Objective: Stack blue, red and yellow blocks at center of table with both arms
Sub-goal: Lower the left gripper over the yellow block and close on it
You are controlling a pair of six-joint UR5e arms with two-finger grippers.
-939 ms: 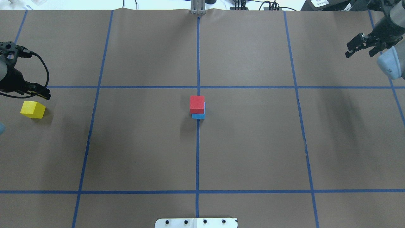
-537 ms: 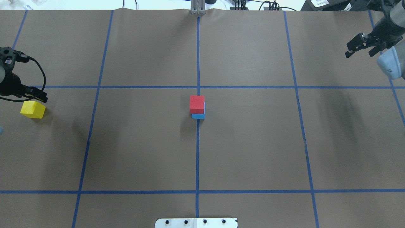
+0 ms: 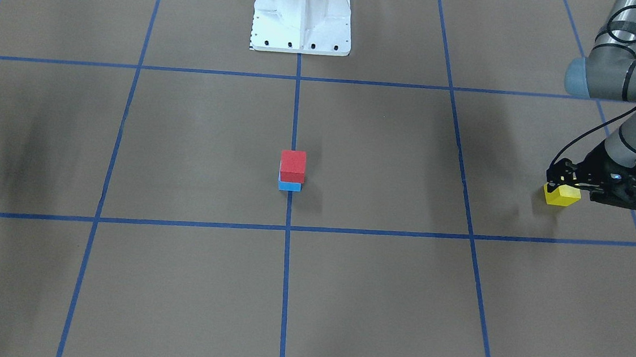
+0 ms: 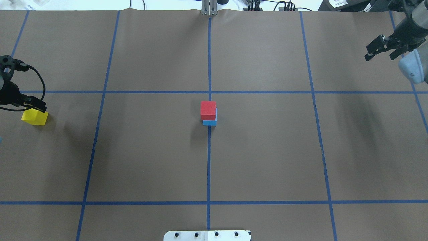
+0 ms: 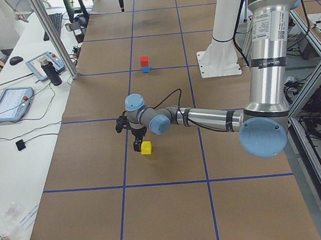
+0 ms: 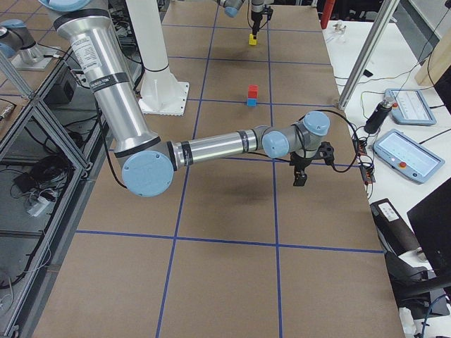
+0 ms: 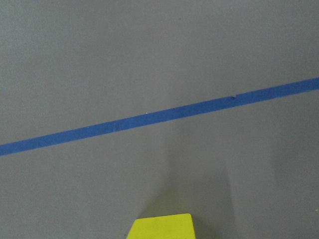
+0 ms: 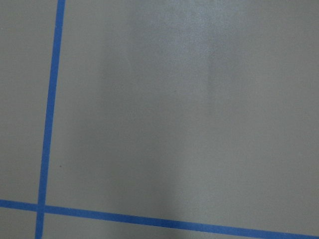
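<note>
Left gripper [image 3: 559, 184] just over yellow block [image 3: 563, 196], perhaps touching; cannot tell its spread.

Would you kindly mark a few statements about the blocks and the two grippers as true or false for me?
1. The red block sits on the blue block. True.
2. The yellow block tops the stack. False: it lies alone on the table, far out on the robot's left.
3. The left gripper is right at the yellow block. True.
4. The right gripper holds a block. False: it holds nothing and is far from every block.
</note>
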